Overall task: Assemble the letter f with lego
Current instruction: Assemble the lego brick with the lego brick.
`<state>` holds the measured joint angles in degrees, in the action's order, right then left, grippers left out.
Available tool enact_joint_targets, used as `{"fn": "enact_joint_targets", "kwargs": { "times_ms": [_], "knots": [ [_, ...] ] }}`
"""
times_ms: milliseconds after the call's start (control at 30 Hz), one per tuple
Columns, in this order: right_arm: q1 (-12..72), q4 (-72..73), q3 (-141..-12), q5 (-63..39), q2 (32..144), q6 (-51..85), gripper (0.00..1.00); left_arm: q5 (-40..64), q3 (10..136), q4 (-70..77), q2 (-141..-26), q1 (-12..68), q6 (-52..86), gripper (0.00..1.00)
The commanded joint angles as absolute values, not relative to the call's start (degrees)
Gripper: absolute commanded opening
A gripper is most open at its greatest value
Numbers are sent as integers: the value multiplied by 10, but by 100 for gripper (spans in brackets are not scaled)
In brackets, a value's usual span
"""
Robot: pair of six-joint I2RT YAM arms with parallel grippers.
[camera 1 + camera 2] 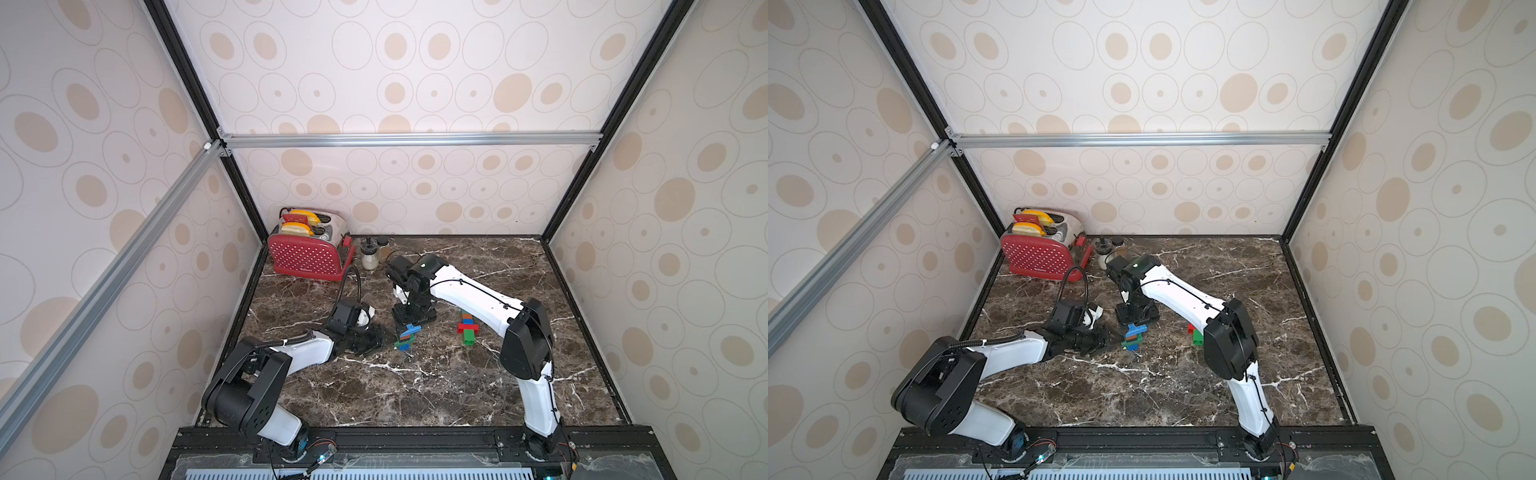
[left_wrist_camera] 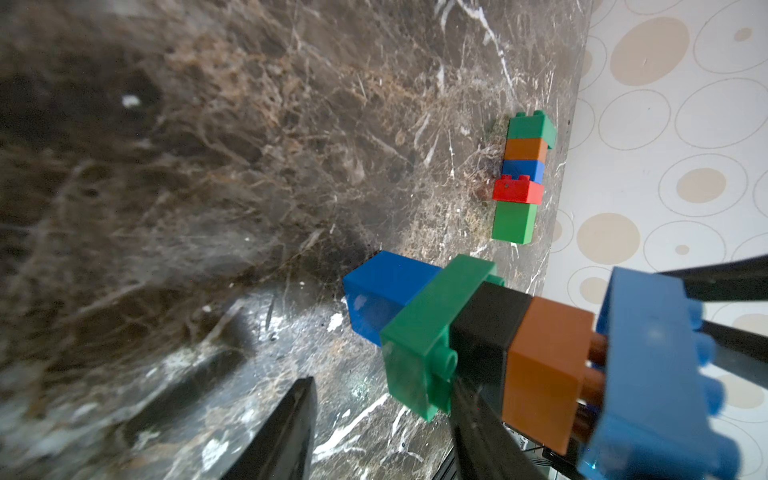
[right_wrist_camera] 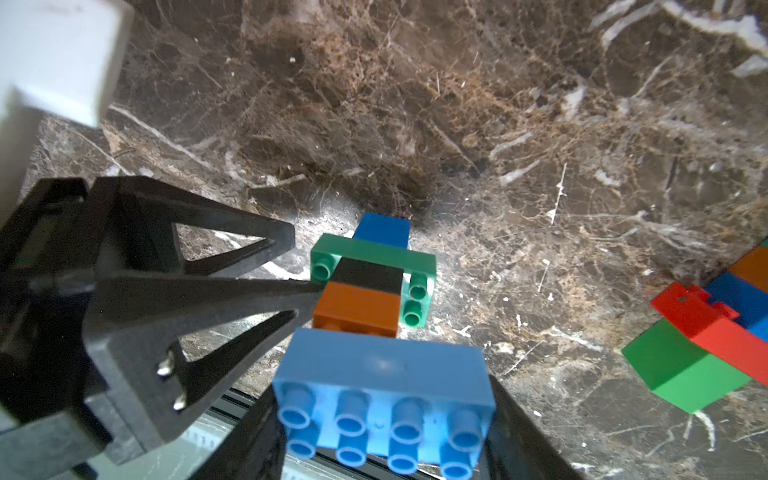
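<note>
Both top views: left arm [image 1: 307, 353] low, reaching right; right arm [image 1: 469, 295] elbow-high, wrist pointing down. Lego stack [image 1: 405, 338] mid-bench [image 1: 415, 386]; lego row [image 1: 467, 328] lying right of it.
Left wrist: left claw [image 2: 386, 432] part-open, gripping nothing, one finger [image 2: 482, 424] touching stack.
Right wrist: right claw [image 3: 382, 432] clamped on light-blue brick [image 3: 382, 361] atop stack.

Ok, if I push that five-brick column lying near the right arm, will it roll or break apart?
Probably slides, not rolls: the column lies on flat sides. Its red brick juts out, so a push there may pivot it or split it.
</note>
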<state>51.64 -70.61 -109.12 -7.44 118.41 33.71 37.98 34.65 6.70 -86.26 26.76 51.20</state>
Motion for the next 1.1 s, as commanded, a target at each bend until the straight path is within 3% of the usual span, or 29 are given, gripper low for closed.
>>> {"fn": "enact_joint_targets", "kwargs": {
  "times_ms": [0, 1067],
  "knots": [
    [522, -738, -1051, -49, 1206, 362, 52, 361, 355, 55, -869, 270, 506, 53],
    [542, -718, -989, -53, 1233, 390, 52, 366, 350, 47, -874, 270, 499, 53]
  ]
}}
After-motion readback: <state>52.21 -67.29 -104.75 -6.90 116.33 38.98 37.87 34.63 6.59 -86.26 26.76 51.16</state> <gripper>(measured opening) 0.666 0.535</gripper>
